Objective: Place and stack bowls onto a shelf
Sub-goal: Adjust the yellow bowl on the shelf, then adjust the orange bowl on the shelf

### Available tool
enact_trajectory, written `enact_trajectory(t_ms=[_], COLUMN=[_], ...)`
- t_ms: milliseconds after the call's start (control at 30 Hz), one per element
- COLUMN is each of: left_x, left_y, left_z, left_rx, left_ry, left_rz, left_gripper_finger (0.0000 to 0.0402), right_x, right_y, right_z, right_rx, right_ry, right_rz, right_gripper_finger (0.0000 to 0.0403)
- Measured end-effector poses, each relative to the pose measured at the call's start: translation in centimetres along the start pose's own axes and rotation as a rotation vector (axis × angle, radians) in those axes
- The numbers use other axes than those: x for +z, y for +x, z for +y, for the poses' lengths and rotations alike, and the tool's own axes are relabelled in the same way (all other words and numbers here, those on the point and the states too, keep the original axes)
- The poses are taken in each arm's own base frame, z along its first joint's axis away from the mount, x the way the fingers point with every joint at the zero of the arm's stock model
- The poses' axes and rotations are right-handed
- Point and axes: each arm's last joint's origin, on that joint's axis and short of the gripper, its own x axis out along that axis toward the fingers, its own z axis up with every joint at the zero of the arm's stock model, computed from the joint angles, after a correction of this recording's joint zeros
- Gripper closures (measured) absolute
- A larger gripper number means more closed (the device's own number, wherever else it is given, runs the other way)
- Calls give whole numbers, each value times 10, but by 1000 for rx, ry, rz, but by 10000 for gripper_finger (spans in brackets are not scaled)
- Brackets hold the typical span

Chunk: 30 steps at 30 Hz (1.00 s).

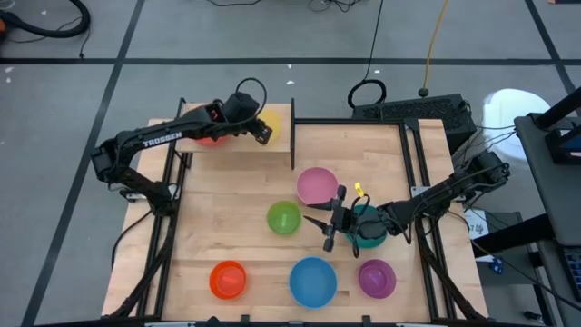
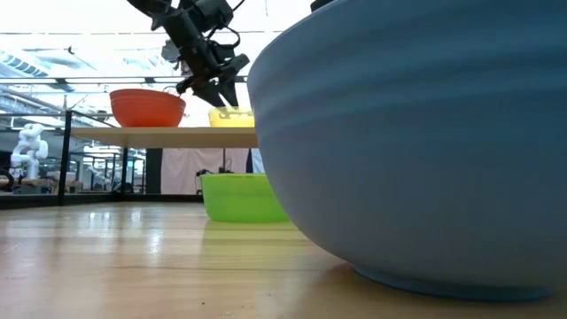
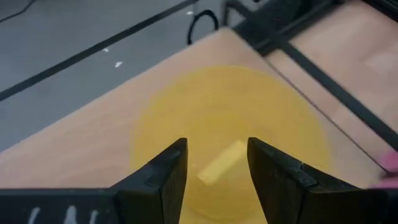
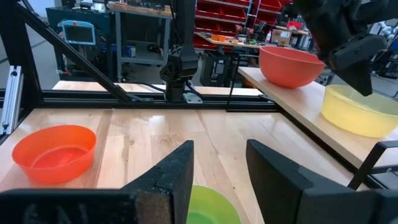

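The shelf (image 1: 238,145) stands at the table's far left and carries the red bowl (image 4: 289,65) and the yellow bowl (image 3: 230,130), each resting on its base. My left gripper (image 3: 216,162) hovers open just above the yellow bowl, clear of it (image 4: 360,109). My right gripper (image 1: 327,222) is open above the table's middle, pointing toward the green bowl (image 1: 283,218). The teal bowl (image 1: 370,232) sits partly hidden under the right wrist. Pink (image 1: 316,186), orange (image 1: 228,279), blue (image 1: 313,280) and purple (image 1: 377,277) bowls rest on the tabletop.
The shelf's thin black posts (image 1: 292,136) stand at its corners next to the yellow bowl. A black frame (image 1: 413,173) borders the table's right and far sides. The blue bowl (image 2: 416,151) fills the low view's right half. Bare wood (image 1: 227,209) lies between the shelf and the green bowl.
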Motion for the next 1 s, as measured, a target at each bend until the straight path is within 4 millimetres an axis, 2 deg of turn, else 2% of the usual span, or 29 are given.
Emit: enact_trajectory(t_ms=[100, 200, 267, 400, 533, 700, 867, 1000], left_x=[5, 9, 5, -5, -18, -34, -36, -45], left_y=[-18, -50, -74, -117, -143, -148, -145, -145], left_z=[-5, -7, -2, 23, 58, 85, 94, 98], left_rx=[-20, -37, 7, 260, 445, 592, 691, 732], left_ry=[43, 86, 114, 96, -31, -143, -180, -192], left_rz=[7, 6, -1, -69, -43, 117, 154, 202], left_gripper_finger=[229, 229, 229, 229, 229, 252, 293, 327], right_x=[-1, -3, -5, -6, -6, -6, -3, -1], right_y=[0, 0, -1, -1, -2, -1, -1, -3], right_z=[0, 0, 1, 2, 2, 1, 1, 4], right_rx=[0, 0, 2, 6, 6, 4, 4, 15], right_ry=[-1, 5, 12, 5, 6, 10, 30, 52], right_rz=[6, 29, 40, 55, 54, 49, 27, 11], right_gripper_finger=[264, 264, 264, 264, 264, 264, 264, 264])
